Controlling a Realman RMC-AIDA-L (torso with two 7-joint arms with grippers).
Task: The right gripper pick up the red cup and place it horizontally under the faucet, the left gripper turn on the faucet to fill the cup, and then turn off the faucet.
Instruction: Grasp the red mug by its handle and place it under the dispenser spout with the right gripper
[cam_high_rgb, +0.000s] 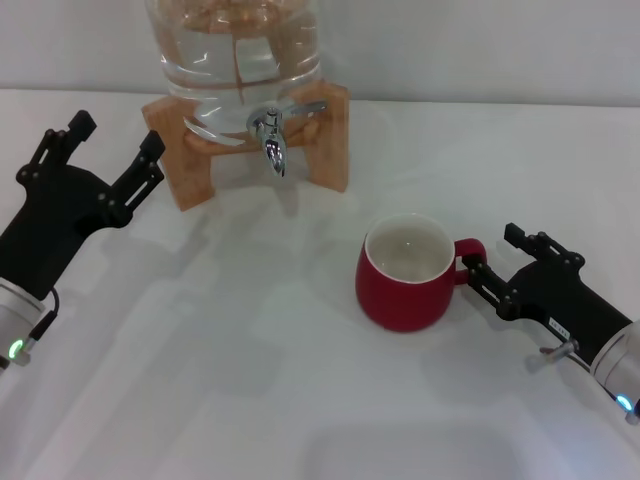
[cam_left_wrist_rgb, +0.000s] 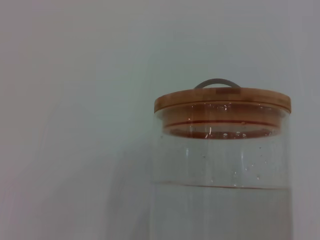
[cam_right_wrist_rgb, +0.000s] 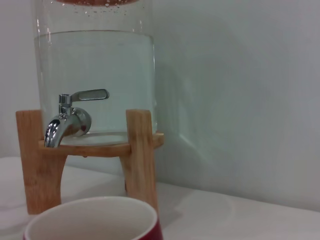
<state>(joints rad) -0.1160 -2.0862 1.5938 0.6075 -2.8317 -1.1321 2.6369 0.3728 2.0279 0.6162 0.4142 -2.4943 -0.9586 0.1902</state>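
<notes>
Right claw (cam_high_rgb: 487, 262): open, fingers either side of the red cup (cam_high_rgb: 404, 272) handle, not closed on it.
Left claw (cam_high_rgb: 103, 150): open, empty, beside the faucet (cam_high_rgb: 272, 135).

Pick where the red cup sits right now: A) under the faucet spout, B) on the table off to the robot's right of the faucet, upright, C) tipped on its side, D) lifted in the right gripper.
B. The red cup stands upright on the table, well clear of the faucet; the right gripper is at its handle, cup not lifted.
</notes>
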